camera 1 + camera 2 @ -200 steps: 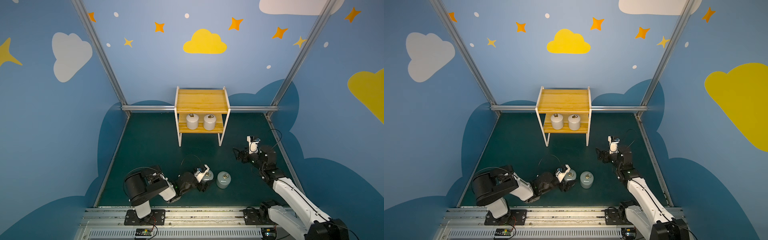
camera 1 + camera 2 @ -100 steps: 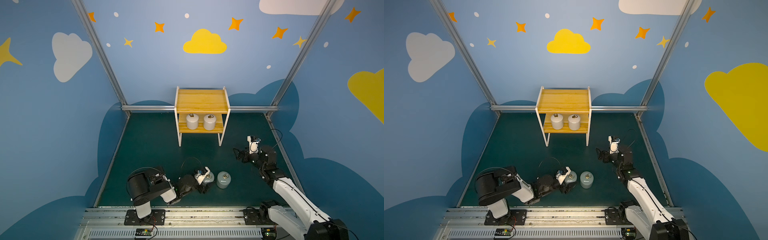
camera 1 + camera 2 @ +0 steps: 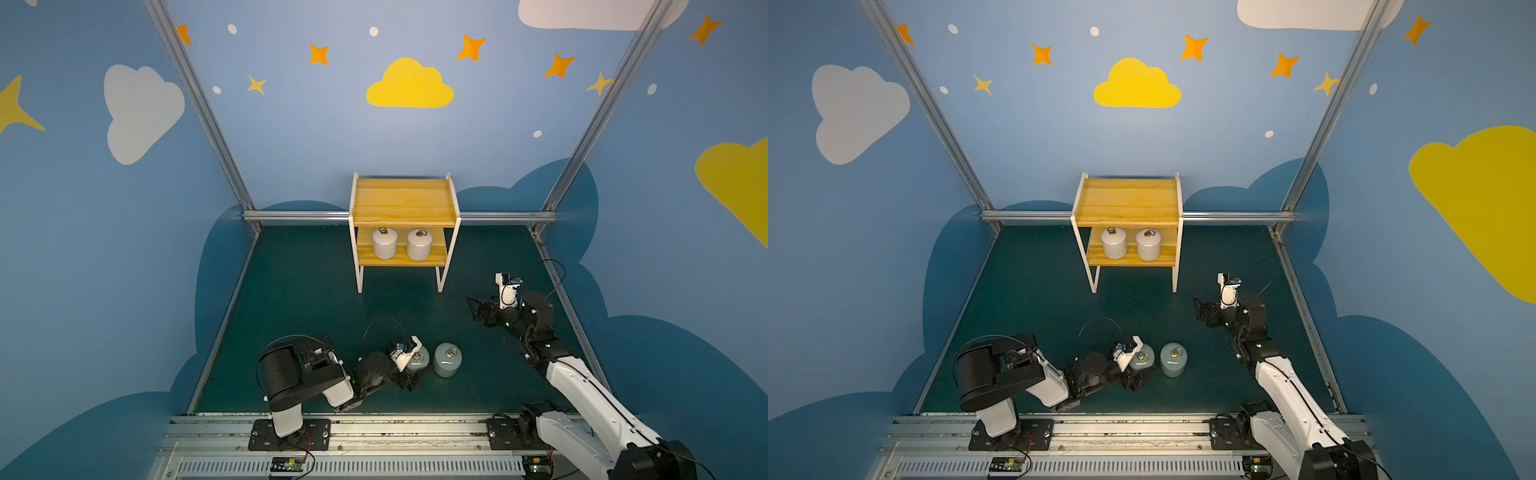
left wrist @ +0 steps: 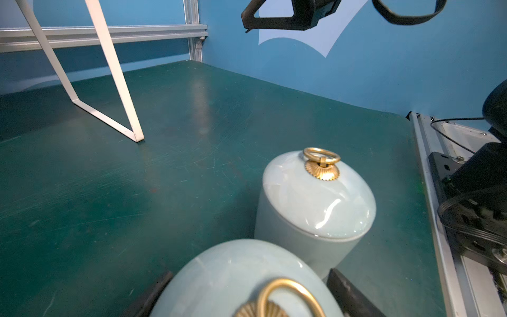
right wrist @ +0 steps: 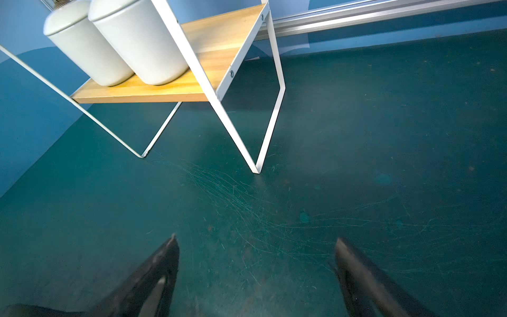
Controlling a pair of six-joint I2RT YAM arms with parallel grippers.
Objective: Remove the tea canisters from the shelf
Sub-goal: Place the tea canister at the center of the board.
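In both top views, the left gripper (image 3: pixel 413 372) (image 3: pixel 1138 372) sits around one blue-grey canister (image 3: pixel 419 360) (image 3: pixel 1143 356) at the lower centre, on the green floor (image 3: pixel 299 316) (image 3: pixel 1025 316). A second blue-grey canister (image 3: pixel 447 360) (image 3: pixel 1173 360) stands just right of it. Two white canisters (image 3: pixel 385 245) (image 3: pixel 419 246) stand on the lower board of the one shelf (image 3: pixel 403 199) (image 3: pixel 1127 201), at the centre. The right gripper (image 3: pixel 473 308) (image 3: pixel 1200 309), at the right, is wide open and empty.

In the left wrist view, its fingers (image 4: pixel 153 293) stand on both sides of the near canister. I cannot tell if they press it.

In the right wrist view, the fingers (image 5: pixel 164 260) are far apart over the floor, and both white canisters are at the upper left.
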